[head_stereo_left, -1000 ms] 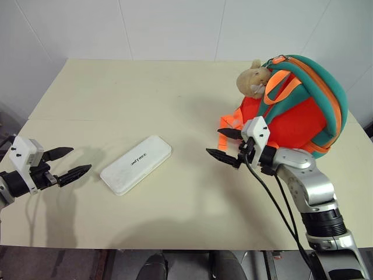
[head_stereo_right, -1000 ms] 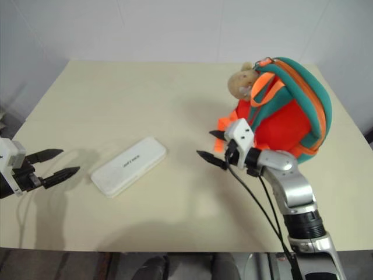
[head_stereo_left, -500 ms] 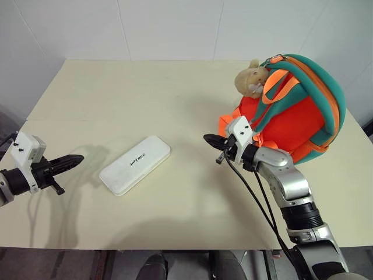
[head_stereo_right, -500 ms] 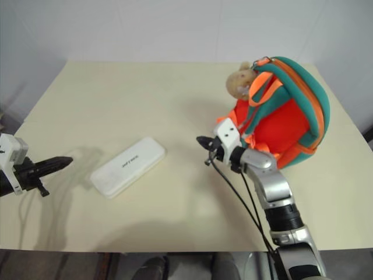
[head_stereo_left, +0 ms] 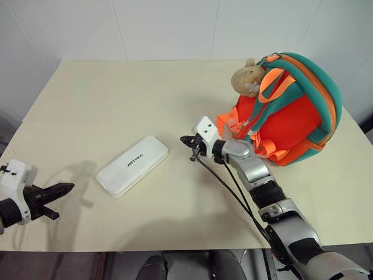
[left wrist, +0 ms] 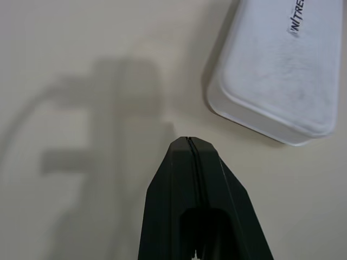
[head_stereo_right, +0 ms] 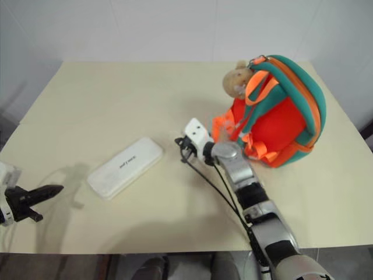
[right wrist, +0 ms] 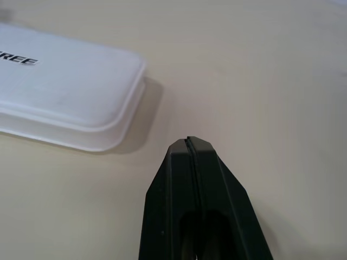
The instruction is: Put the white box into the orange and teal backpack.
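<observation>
The tabletop [head_stereo_left: 116, 93] is big and pale, with a white wall behind it.

The backpack [head_stereo_left: 294, 116] sits on the right side of the tabletop, toward the back. It is orange with teal edges and straps. It stands up and leans a little. A tan plush toy [head_stereo_left: 247, 79] hangs at its top, on the side facing the middle of the tabletop.

The box [head_stereo_left: 132, 165] lies flat near the middle of the tabletop, a bit to the left. It is white with round corners and small dark letters on top. It is well apart from the backpack. Nothing touches it.

The right claw [head_stereo_left: 186, 140] hangs over the tabletop between the box and the backpack, near the box's far end. Its two black fingers [right wrist: 195, 162] are pressed tight together and hold nothing.

The left claw [head_stereo_left: 65, 188] is by the front left edge of the tabletop, near the box's near end but not touching it. Its fingers [left wrist: 192, 162] are pressed tight together too, with nothing in them.
</observation>
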